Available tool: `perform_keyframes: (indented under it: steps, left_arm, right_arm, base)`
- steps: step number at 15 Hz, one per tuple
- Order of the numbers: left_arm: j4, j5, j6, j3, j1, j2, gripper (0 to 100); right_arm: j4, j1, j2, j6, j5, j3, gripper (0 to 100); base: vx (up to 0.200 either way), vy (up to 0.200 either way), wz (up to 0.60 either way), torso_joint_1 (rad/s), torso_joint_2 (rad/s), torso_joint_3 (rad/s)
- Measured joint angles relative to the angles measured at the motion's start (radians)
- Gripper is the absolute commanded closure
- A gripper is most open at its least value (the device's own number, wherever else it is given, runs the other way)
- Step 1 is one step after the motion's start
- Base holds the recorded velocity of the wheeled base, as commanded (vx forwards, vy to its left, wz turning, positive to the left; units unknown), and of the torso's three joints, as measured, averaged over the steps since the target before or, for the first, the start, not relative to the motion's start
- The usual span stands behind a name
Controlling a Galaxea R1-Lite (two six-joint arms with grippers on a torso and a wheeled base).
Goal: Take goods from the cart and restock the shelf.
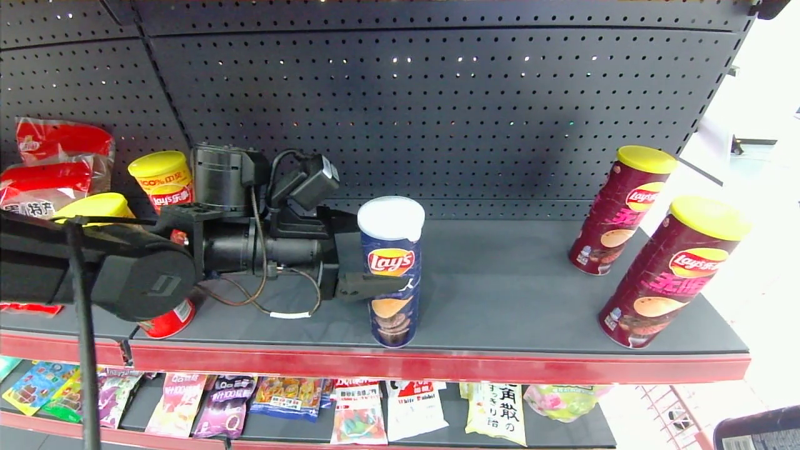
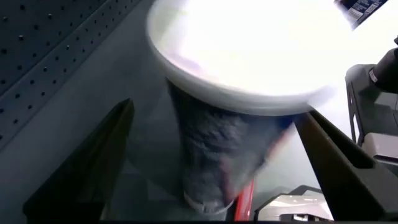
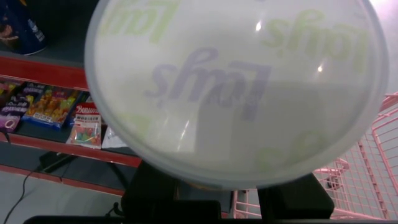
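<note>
Left pincer is sitting with its fingers spread either side of the blue chips can (not pinching it), and that can is standing upright near the shelf's front edge. Right pincer is clamping a second can — pink cart showing beyond it.

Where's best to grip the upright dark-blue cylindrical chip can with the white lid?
Mid-body of the dark-blue chip can, level from the robot's left, where the left gripper straddles it: it stands upright, with straight round sides.
</note>
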Motion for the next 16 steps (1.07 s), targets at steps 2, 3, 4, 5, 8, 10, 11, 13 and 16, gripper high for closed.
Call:
perform_keyframes:
  steps: [2, 3, 4, 5, 8, 10, 11, 13, 16]
  left_arm:
    - [0.0, 0.001, -0.001, 0.045, 0.023, -0.05, 0]
    - [0.0, 0.002, -0.001, 0.073, 0.035, -0.079, 0]
    - [0.0, 0.008, -0.001, 0.101, 0.047, -0.111, 0]
    - [0.0, 0.021, -0.002, 0.131, 0.058, -0.147, 0]
    - [0.004, 0.069, -0.019, 0.243, 0.073, -0.282, 0]
    - [0.012, 0.117, -0.055, 0.333, 0.075, -0.401, 0]
    - [0.017, 0.151, -0.081, 0.381, 0.075, -0.469, 0]
    - [0.036, 0.208, -0.123, 0.478, 0.074, -0.613, 0]
    - [0.158, 0.275, -0.148, 0.579, 0.074, -0.818, 0]
  right_arm:
    - [0.001, 0.0, 0.0, 0.0, 0.002, 0.001, 100]
    - [0.002, 0.0, 0.0, 0.0, 0.005, 0.002, 100]
    - [0.001, 0.001, 0.001, 0.0, 0.008, 0.004, 100]
    - [-0.004, 0.005, 0.004, 0.0, 0.012, 0.004, 100]
    - [-0.007, 0.019, 0.041, -0.001, 0.061, -0.02, 100]
    - [-0.008, 0.026, 0.101, -0.001, 0.159, -0.056, 100]
    - [-0.007, 0.03, 0.142, -0.002, 0.227, -0.083, 100]
    - [-0.008, 0.046, 0.243, -0.006, 0.314, -0.149, 100]
    - [-0.01, 0.131, 0.404, -0.014, 0.345, -0.262, 100]
  base:
    - [0.0, 0.0, 0.0, 0.0, 0.0, 0.0]
    - [0.0, 0.0, 0.0, 0.0, 0.0, 0.0]
    - [0.0, 0.0, 0.0, 0.0, 0.0, 0.0]
    - [0.0, 0.0, 0.0, 0.0, 0.0, 0.0]
    - [0.0, 0.0, 0.0, 0.0, 0.0, 0.0]
    - [0.0, 0.0, 0.0, 0.0, 0.0, 0.0]
    - [0.0, 0.0, 0.0, 0.0, 0.0, 0.0]
    - [0.0, 0.0, 0.0, 0.0, 0.0, 0.0]
    - [0.0, 0.0, 0.0, 0.0, 0.0, 0.0]
